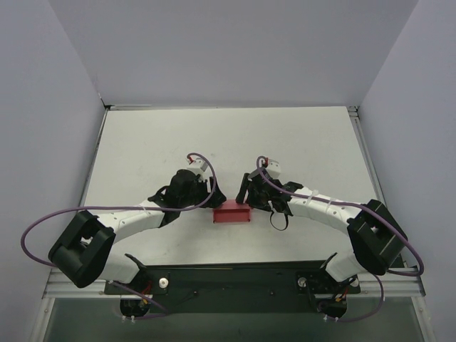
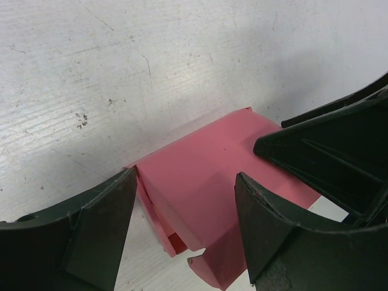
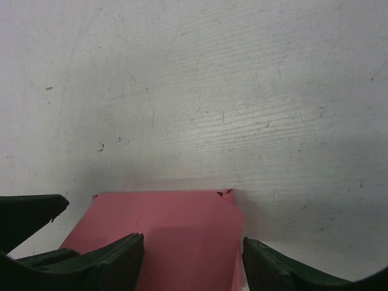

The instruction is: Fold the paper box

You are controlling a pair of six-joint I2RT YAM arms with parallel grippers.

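Plainly, with left gripper [image 2: 185, 179] and right gripper [image 3: 193, 239] both gaping over the paper box [image 1: 231, 213] at frame centre, gripping nothing, its unpinned flaps could spring back open.

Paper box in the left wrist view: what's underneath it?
White table shows beside the paper box, and a lower flap of its own pokes out beneath the near edge. Anything under the middle is covered by the card.

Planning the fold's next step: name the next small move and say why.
Probably close the left claw on the paper box: its fingers straddle the creased pink card, and the right claw stands open over the other end.
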